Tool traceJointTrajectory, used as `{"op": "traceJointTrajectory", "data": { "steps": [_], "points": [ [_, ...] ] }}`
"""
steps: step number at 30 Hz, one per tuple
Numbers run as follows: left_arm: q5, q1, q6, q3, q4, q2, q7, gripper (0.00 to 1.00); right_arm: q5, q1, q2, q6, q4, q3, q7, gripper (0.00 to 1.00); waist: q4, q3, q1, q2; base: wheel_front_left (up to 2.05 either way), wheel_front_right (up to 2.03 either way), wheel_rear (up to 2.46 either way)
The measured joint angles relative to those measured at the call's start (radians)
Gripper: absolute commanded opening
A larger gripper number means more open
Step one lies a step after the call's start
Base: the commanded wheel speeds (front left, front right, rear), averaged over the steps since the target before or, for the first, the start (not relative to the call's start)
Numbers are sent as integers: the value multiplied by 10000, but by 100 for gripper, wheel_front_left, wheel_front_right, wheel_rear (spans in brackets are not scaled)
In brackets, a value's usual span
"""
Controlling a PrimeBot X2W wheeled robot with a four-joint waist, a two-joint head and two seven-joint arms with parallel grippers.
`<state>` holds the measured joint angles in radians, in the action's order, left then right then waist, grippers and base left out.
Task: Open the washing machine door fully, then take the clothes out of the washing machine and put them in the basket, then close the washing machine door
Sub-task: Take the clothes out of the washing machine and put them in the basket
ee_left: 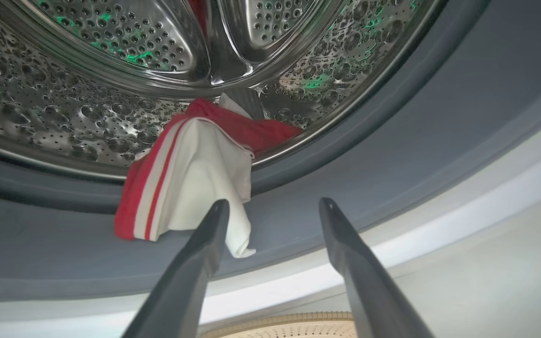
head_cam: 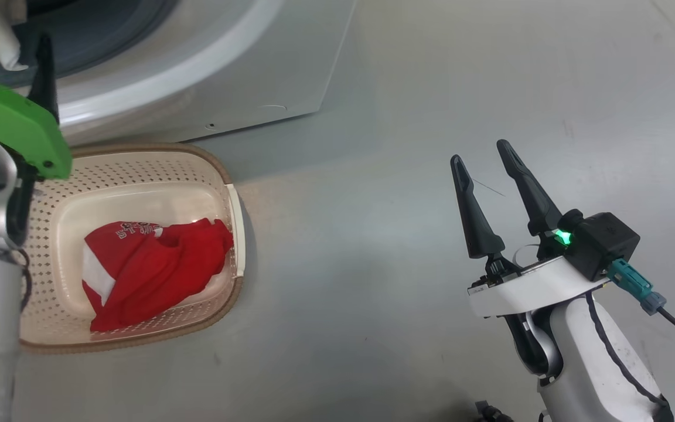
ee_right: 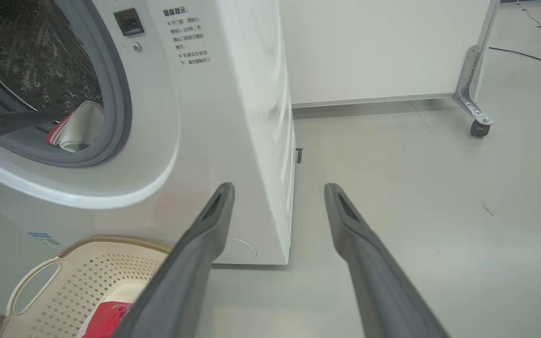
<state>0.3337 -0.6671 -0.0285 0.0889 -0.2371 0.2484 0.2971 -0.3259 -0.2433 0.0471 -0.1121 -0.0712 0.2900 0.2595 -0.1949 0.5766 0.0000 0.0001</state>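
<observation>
I had the left claw (ee_left: 274, 202) spread wide and empty just short of the red-and-white garment (ee_left: 190, 188) draped from the drum (ee_left: 111, 117) onto the grey seal (ee_left: 369, 155), right claw (head_cam: 480, 151) idle and apart, and judged a shallow pinch on its white corner could slip, dropping it short of the basket (head_cam: 138, 149).

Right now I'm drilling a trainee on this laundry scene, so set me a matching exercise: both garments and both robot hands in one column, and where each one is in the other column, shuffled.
Things:
A. lettered red garment
B. red and white garment
C. left hand
D. right hand

Places:
1. open, above bare floor
2. draped over the grey seal at the drum mouth
3. lying in the basket
4. open, aimed into the washing machine

Pairs: A-3, B-2, C-4, D-1.
</observation>
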Motion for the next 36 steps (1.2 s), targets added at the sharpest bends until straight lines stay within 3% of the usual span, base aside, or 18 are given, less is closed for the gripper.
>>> {"op": "traceJointTrajectory", "data": {
  "steps": [11, 22, 29, 30, 31, 32, 33, 34, 36],
  "points": [
    [-52, -1702, 171, -320, -859, 1139, 1534, 100, -516, -360, -2, 0, -134, 374, 0, 100, -715, 541, 0, 0, 0, 0, 0],
    [-8, -2751, 140, -627, -1697, 1547, 2500, 100, -717, -631, -4, 0, -161, 506, 0, 100, -1086, 939, 0, 0, 0, 0, 0],
    [15, -2935, -111, -897, -2311, 1599, 2700, 100, -961, -791, -6, 0, -198, 510, 0, 100, -1207, 1134, 0, 0, 0, 0, 0],
    [19, -2958, -159, -907, -2376, 1597, 2700, 87, -961, -794, -4, 0, -211, 510, 0, 100, -1215, 1144, 0, 0, 0, 0, 0],
    [19, -2967, -190, -909, -2414, 1597, 2700, 87, -961, -799, -6, 0, -221, 510, 0, 100, -1221, 1154, 0, 0, 0, 0, 0],
    [17, -2972, -194, -907, -2447, 1597, 2708, 47, -961, -806, -6, 0, -226, 510, 0, 100, -1224, 1163, 0, 0, 0, 0, 0],
    [17, -2974, -192, -901, -2483, 1597, 2708, 28, -961, -820, -6, 0, -232, 510, 0, 100, -1225, 1171, 0, -1, 0, 0, 0],
    [15, -2979, -196, -895, -2525, 1597, 2708, 0, -961, -839, -6, 0, -238, 510, 0, 100, -1224, 1177, 0, 0, 0, 0, 0],
    [-13, -3013, -203, -890, -2569, 1597, 2679, 0, -961, -887, -6, 0, -253, 510, 0, 100, -1220, 1191, 0, 0, 0, 0, 0]
  ]
}}
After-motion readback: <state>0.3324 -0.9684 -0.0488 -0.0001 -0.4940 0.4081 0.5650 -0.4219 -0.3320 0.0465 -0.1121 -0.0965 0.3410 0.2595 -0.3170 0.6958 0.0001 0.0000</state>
